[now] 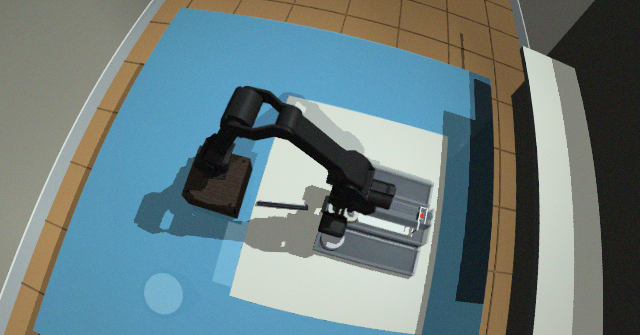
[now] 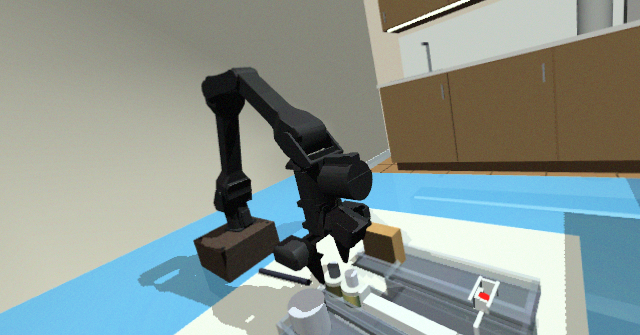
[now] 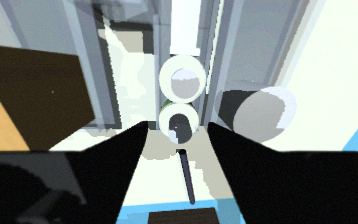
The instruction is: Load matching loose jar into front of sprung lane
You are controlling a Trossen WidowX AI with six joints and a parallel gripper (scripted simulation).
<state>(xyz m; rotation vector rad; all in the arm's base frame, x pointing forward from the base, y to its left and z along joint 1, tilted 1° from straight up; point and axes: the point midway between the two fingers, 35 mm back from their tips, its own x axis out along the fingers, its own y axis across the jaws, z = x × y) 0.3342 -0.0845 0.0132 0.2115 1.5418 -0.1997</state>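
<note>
Two white-topped jars stand upright in a row in the sprung lane. The front jar (image 3: 179, 110) (image 2: 333, 281) is at the lane's front end; its greenish-gold body shows in the exterior view. The old jar (image 3: 172, 70) (image 2: 352, 289) stands right behind it, close against it, with the white pusher (image 3: 185, 25) (image 2: 400, 316) at its back. My gripper (image 3: 178, 125) (image 2: 332, 271) is open around the front jar, with a gap visible on each side in the wrist view. The low front stop and the jar bases are hidden or too small to judge.
A wide grey cylinder (image 1: 331, 243) (image 2: 307, 315) (image 3: 260, 117) stands in the neighbouring lane's front. A wooden block (image 2: 382, 244) (image 3: 35, 95) stands on the other side. A dark rod (image 1: 281, 205) (image 2: 285, 276) (image 3: 187, 177) lies before the lanes. A white frame (image 2: 472, 295) with a red mark stands farther back.
</note>
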